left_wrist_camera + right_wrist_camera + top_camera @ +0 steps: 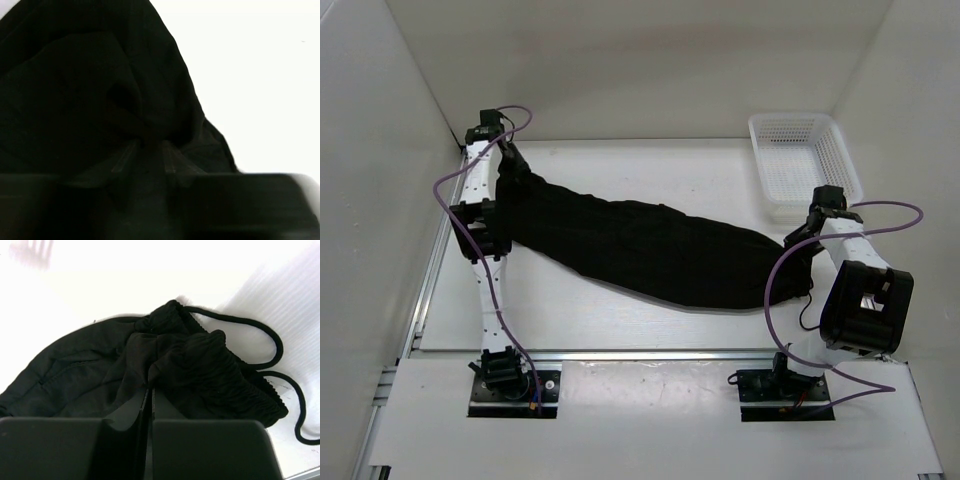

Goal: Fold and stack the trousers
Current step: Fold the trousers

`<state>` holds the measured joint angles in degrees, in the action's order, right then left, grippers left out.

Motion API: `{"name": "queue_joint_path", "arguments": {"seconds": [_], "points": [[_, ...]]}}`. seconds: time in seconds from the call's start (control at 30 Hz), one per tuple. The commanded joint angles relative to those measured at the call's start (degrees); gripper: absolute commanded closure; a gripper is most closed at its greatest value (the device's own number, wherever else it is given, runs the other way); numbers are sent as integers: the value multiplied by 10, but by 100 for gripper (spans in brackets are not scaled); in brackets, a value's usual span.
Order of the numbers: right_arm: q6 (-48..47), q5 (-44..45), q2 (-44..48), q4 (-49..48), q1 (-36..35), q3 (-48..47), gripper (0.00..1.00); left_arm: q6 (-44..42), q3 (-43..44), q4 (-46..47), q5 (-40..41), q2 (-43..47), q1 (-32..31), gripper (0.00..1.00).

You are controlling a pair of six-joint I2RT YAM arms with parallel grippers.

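The black trousers (640, 245) lie stretched in a long diagonal band across the white table, from far left to near right. My left gripper (510, 165) is closing on their far-left end. In the left wrist view the gripper (147, 147) is part open around bunched fabric (75, 90), with cloth filling the gap between its fingers (170, 157). My right gripper (803, 240) holds the near-right end. In the right wrist view the gripper (150, 382) has its jaws pressed together on a fold of the trousers (75, 365), beside the gathered waistband (225, 370) and its loose drawstring (272, 340).
A white mesh basket (800, 160) stands at the back right of the table, just beyond the right arm. White walls close in the left, right and back. A metal rail (650, 353) runs along the table's near edge. Purple cables (445, 190) loop off both arms.
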<state>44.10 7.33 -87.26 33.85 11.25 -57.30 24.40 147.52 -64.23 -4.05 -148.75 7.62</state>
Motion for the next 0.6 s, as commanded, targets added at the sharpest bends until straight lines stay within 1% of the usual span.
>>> {"name": "queue_joint_path", "arguments": {"seconds": [0.0,0.07,0.1,0.13,0.2,0.27,0.33,0.5,0.53,0.57], "points": [[-5,3,5,-18,2,-12,100,-2,24,10,9,11,-1,57],[-10,8,17,-18,2,-12,100,-2,24,10,25,5,-1,25],[-10,8,17,-18,2,-12,100,3,24,10,33,5,-1,22],[-10,8,17,-18,2,-12,100,3,24,10,41,0,-1,22],[-10,8,17,-18,2,-12,100,3,18,10,62,-7,-1,31],[-10,8,17,-18,2,-12,100,3,18,10,76,-13,-7,37],[-10,8,11,-18,2,-12,100,3,18,10,89,-18,-13,38],[-10,8,11,-23,2,-2,100,-14,23,-4,110,-37,-24,37],[-10,8,11,-23,2,-2,100,-14,23,-4,110,-44,-24,39],[-10,8,11,-23,2,-2,100,-14,23,-10,110,-44,-24,50]]}}
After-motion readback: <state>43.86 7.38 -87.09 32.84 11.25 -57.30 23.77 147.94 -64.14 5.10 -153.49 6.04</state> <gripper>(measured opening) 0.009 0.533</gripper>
